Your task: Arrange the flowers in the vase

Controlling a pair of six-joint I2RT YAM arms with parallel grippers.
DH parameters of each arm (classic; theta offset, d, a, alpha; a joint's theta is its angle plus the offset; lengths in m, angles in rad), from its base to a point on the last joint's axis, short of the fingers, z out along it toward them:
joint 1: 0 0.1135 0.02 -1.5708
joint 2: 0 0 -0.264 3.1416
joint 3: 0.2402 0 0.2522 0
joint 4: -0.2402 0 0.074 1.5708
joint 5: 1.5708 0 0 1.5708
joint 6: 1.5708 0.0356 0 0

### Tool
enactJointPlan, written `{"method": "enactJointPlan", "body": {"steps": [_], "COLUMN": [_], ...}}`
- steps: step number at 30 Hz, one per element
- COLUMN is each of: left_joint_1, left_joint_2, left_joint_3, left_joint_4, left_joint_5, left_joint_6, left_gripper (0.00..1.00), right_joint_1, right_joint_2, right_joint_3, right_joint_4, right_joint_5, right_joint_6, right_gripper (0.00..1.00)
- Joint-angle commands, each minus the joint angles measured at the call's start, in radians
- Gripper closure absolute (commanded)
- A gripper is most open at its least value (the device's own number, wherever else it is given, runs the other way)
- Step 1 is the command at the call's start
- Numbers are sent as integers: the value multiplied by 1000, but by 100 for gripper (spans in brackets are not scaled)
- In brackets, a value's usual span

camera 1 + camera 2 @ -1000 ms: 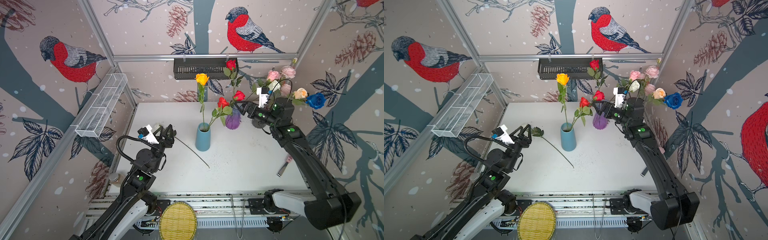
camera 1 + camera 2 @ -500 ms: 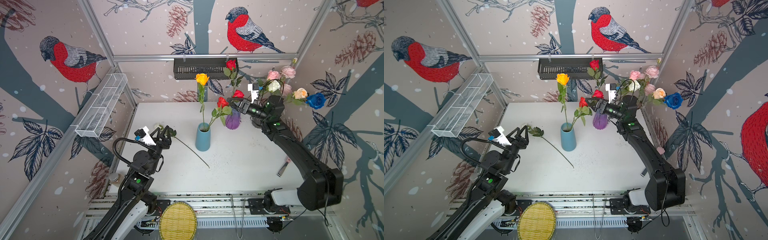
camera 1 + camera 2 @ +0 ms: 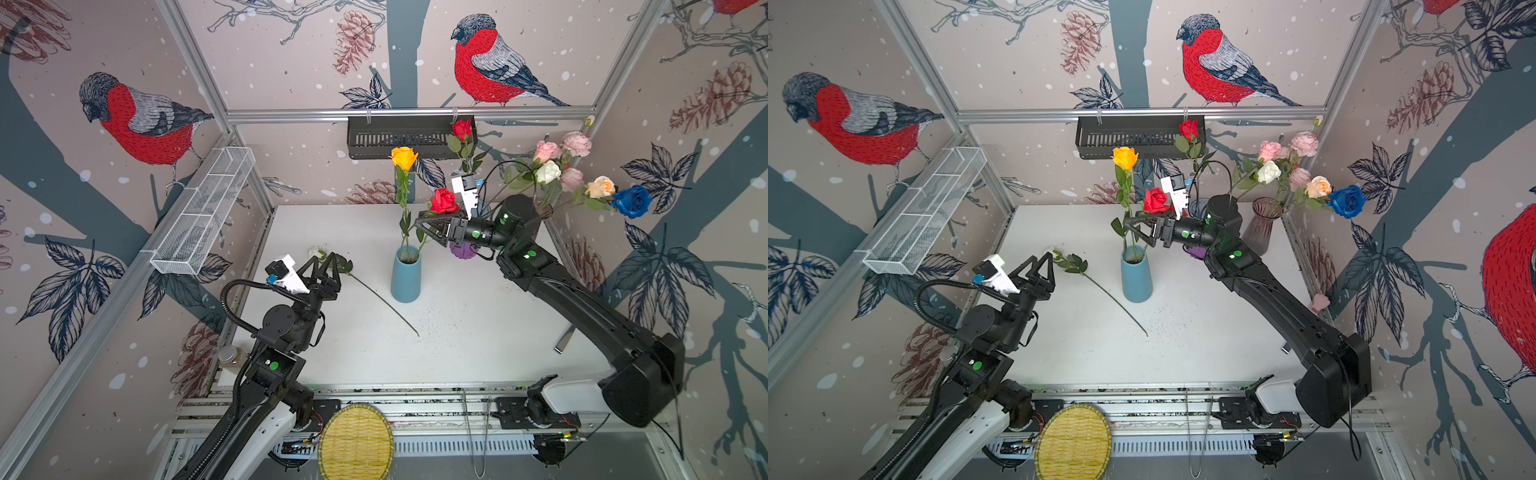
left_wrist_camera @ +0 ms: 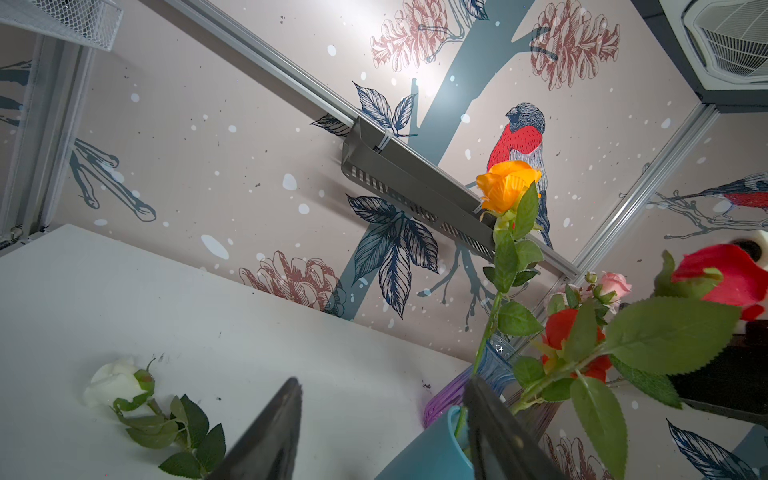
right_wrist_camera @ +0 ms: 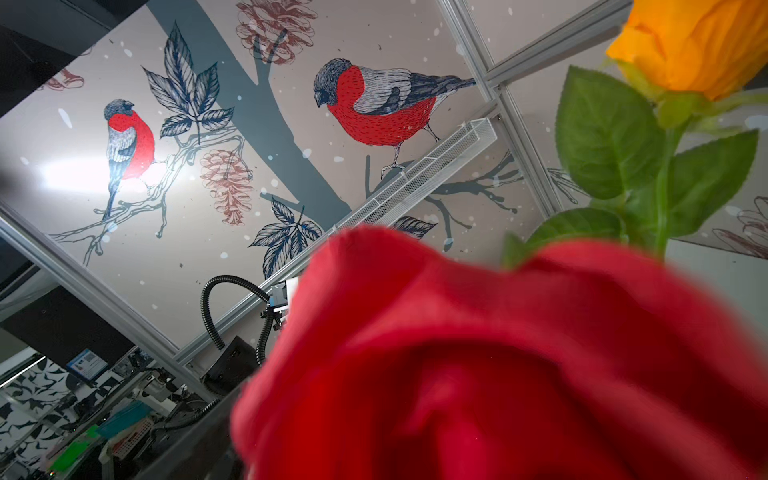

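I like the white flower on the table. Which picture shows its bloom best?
The left wrist view: the white rose lies close and unblocked, petals and leaves clear. In both top views the left gripper partly hides the bloom, but the stem shows. The right wrist view misses it.

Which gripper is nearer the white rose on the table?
Left. The left gripper is up in the air, short of the white rose; the right gripper is across the table, at the stems above the blue vase.

One orange rose (image 3: 403, 158) at 12 o'clock. One blue rose (image 3: 631, 201) at 2 o'clock. Two white: lying white rose (image 4: 116, 384) at 10 o'clock, standing white rose (image 3: 547, 171) at 2.
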Motion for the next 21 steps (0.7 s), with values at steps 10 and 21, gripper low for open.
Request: {"method": "enactJointPlan", "body": {"steps": [10,21], "left_joint_1": [1,2], "left_joint_2": [-52,-53], "left_joint_3": [14,14], "left_joint_4": [-34,-27], "left_joint_5": [-16,-12], "left_joint_6": [6,3], "left_gripper": [38,38], "right_joint_1": [39,26], "right_joint_2": [0,-233], "right_joint_3": [113,164], "right_joint_4": [-273,-512], "right_joint_5": [195,305], "right_joint_6": [-165,-298], "right_gripper": [2,0]}}
